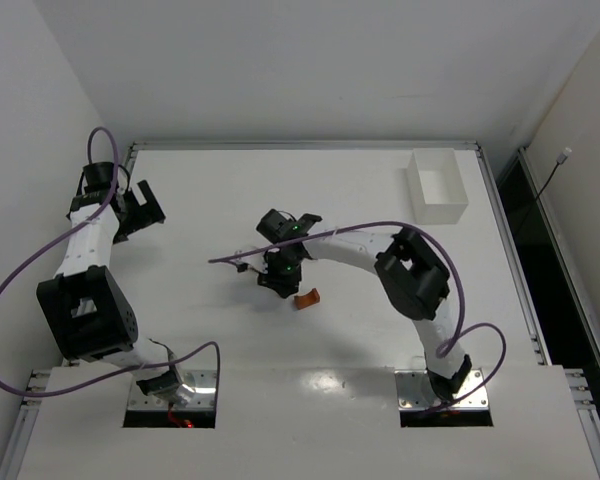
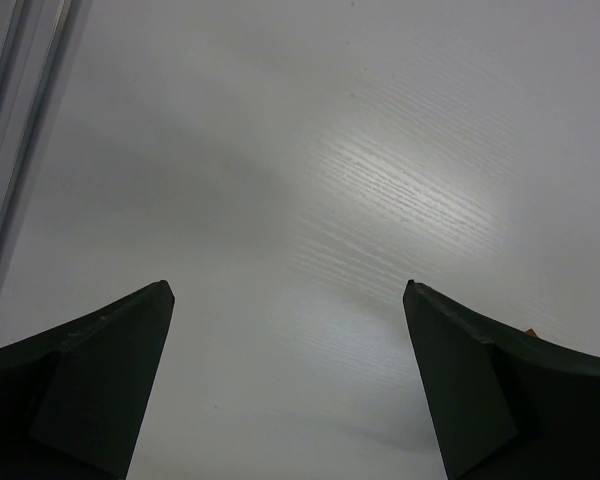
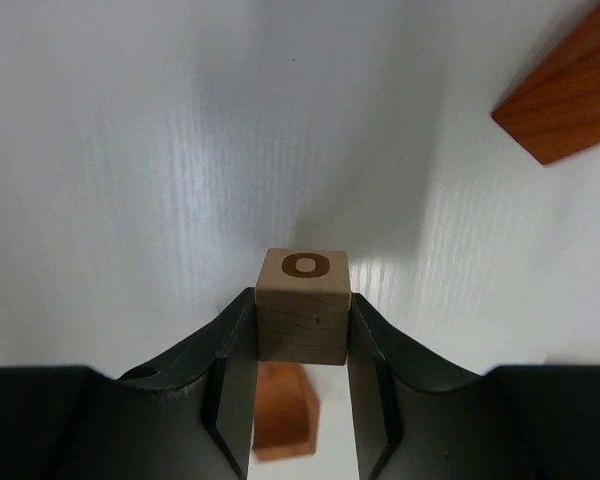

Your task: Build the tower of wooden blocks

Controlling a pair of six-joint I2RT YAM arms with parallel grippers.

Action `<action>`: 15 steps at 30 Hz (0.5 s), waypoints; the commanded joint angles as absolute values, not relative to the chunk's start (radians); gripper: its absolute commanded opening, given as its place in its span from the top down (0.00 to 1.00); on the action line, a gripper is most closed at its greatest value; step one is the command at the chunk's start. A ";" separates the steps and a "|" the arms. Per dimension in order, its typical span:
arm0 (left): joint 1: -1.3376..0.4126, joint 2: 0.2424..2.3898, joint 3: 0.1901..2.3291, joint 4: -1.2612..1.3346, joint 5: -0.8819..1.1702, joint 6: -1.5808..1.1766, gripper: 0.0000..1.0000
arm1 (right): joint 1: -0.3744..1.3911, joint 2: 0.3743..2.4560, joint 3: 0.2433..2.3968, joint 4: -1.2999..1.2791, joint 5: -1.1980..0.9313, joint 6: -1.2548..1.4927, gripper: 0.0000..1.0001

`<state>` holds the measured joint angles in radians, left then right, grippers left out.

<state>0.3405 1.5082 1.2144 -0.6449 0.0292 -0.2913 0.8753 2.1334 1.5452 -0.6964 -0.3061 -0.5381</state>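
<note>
Tan block point(image 3: 302, 300) clamped in right gripper point(image 3: 302, 305), orange block point(image 3: 280, 412) beneath part-hidden; left gripper point(image 2: 288, 288) released

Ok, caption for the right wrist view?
Right fingers closed on a tan O-marked cube over a reddish-orange block; another orange block at upper right.

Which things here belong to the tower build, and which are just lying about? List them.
Job:
- tan cube marked O, in the right gripper
- near reddish block
- far reddish block

Lying about:
- white box, far right corner
</note>
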 commanded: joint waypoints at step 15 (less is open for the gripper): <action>0.178 1.419 1.101 -0.558 -0.334 -0.400 0.00 | 0.801 1.876 1.577 -0.692 0.276 0.429 1.00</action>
<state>0.1764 1.4490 1.1049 -0.5888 -0.2485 -0.3836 0.8246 1.8381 1.5639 -0.6865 0.1001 0.2214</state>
